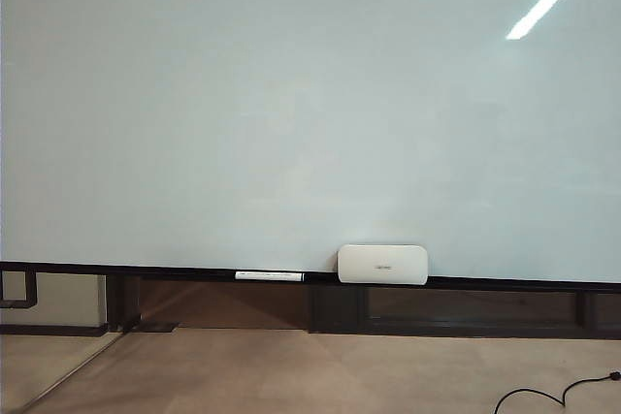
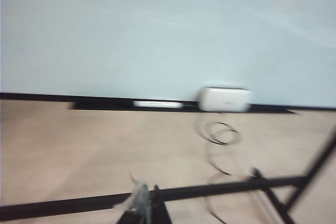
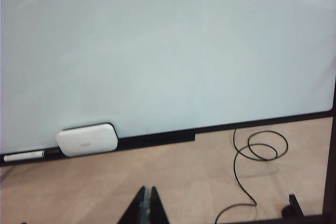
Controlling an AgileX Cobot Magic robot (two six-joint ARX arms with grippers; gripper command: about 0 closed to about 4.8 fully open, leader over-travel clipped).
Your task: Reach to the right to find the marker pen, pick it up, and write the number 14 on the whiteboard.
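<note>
The whiteboard (image 1: pixel 291 94) fills most of the exterior view, glossy and pale. No number 14 is in view on it. The marker pen (image 1: pixel 269 275), white with a dark end, lies flat on the dark lower rail (image 1: pixel 146 270), just left of a white eraser (image 1: pixel 382 265). Both wrist views also catch the marker pen (image 2: pixel 157 104) (image 3: pixel 23 156). Neither gripper appears in the exterior view. My left gripper (image 2: pixel 148 190) is blurred, with its jaws together and nothing between them, far back from the rail. My right gripper (image 3: pixel 147 190) is shut and empty, also well short of the board.
The eraser (image 3: pixel 87 139) leans on the rail beside the pen. A black cable (image 3: pixel 252 156) coils on the tan floor (image 1: pixel 291 375) to the right. A black frame bar (image 2: pixel 79 203) crosses in front of the left gripper. A dark post (image 3: pixel 331 150) stands at the right.
</note>
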